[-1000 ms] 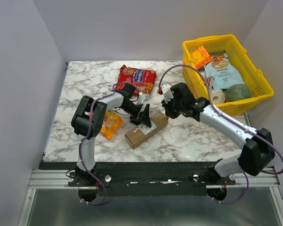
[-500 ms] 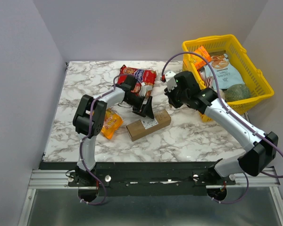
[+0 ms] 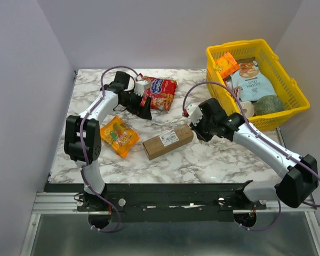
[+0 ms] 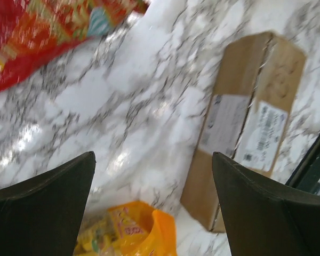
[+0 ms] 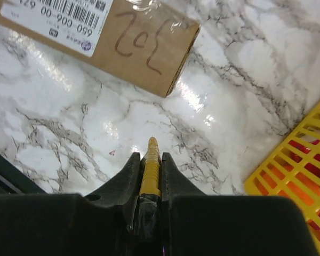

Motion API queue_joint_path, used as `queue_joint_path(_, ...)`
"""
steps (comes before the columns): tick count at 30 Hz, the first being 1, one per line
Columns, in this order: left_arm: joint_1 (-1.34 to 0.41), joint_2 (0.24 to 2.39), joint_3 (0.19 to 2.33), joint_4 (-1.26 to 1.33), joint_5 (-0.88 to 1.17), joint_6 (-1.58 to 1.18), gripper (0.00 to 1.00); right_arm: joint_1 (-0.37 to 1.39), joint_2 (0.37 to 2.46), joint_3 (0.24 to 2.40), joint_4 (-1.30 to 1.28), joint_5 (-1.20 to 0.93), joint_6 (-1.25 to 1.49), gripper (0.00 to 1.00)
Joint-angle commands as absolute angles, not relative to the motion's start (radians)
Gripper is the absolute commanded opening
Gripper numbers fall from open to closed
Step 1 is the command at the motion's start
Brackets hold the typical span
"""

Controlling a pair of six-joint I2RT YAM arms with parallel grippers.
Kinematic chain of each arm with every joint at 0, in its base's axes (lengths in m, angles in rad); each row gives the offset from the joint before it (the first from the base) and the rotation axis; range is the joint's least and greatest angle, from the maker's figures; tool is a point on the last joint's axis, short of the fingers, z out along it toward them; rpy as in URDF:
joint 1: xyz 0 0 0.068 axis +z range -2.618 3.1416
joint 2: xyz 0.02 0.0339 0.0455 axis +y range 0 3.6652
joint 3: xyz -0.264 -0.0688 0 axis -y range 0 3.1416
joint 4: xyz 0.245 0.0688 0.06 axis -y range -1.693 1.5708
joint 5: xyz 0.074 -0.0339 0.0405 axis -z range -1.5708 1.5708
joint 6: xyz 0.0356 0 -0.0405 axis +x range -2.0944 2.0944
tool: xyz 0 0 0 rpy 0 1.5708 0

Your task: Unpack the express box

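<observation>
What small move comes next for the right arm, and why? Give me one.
Probably ease the right end effector forward until its clamped yellow tool tip meets the box end. The box looks closed, and bare marble separates the tip from it. The left end effector is open, off the box.

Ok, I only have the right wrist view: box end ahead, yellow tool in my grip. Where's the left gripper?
Observer: Left gripper is away from the box, beside the red bag.
Operator: Holding anything?
Observer: No, open and empty in its wrist view.
Operator: Anything else near the box?
Observer: An orange pack lies by its other end, not touching.
</observation>
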State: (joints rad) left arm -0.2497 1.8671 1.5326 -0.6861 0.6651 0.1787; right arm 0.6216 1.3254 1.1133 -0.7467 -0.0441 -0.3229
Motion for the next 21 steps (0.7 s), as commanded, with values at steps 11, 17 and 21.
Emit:
queue_joint_path(11, -0.287, 1.790, 1.279, -0.759, 0.667, 0.268, 0.98, 0.621, 1.494, 1.158, -0.543, -0.091, -0.313, 0.00)
queue_joint_path(17, -0.330, 1.750, 1.249, -0.756, 0.695, 0.250, 0.98, 0.623, 1.578, 1.281, -0.532, -0.046, -0.308, 0.00)
queue_joint_path(21, -0.315, 1.727, 1.238, -0.752, 0.612, 0.239, 0.98, 0.621, 1.554, 1.275, -0.577, -0.006, -0.313, 0.00)
